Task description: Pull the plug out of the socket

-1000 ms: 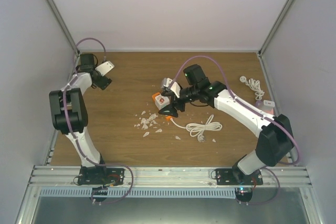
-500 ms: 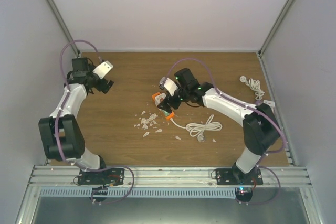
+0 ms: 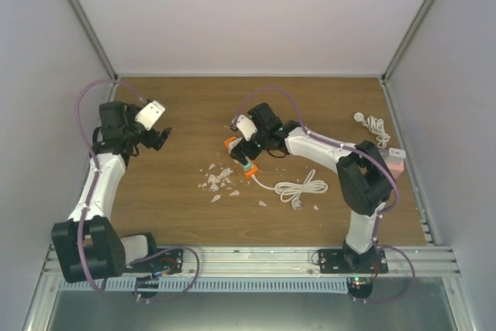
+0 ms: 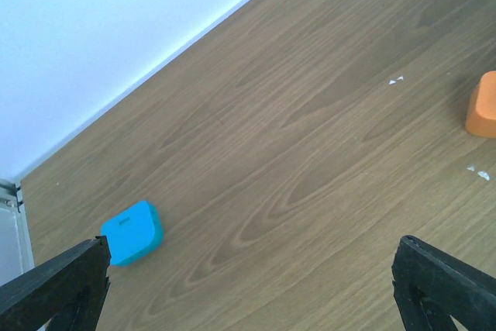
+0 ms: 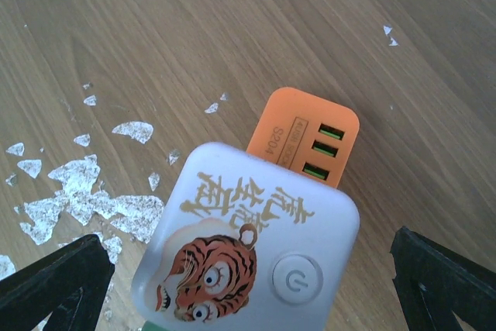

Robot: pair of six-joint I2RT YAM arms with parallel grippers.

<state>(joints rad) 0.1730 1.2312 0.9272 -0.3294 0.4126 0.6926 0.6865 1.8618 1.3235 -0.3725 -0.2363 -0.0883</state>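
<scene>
The socket is a long orange strip (image 5: 306, 133) with three green USB ports and, on top of it, a separate white box (image 5: 248, 257) bearing a tiger print and a power button. In the top view it (image 3: 235, 147) lies mid-table, and a white cord (image 3: 302, 188) runs from it to a coil. The plug itself is hidden. My right gripper (image 5: 248, 300) is open, its fingers (image 5: 54, 284) wide on both sides of the socket without touching it. My left gripper (image 3: 159, 139) is open and empty over bare wood at the far left; the socket's orange corner (image 4: 484, 106) shows at its view's right edge.
White flakes (image 3: 217, 180) litter the wood left of the socket. A small blue block (image 4: 132, 232) lies near the left wall. A second white cable (image 3: 376, 124) and a pink-white item (image 3: 397, 156) lie at the right edge.
My right arm has folded in and its gripper has come down over the socket. My left arm has swung out, bringing its gripper a little nearer and lower in view.
</scene>
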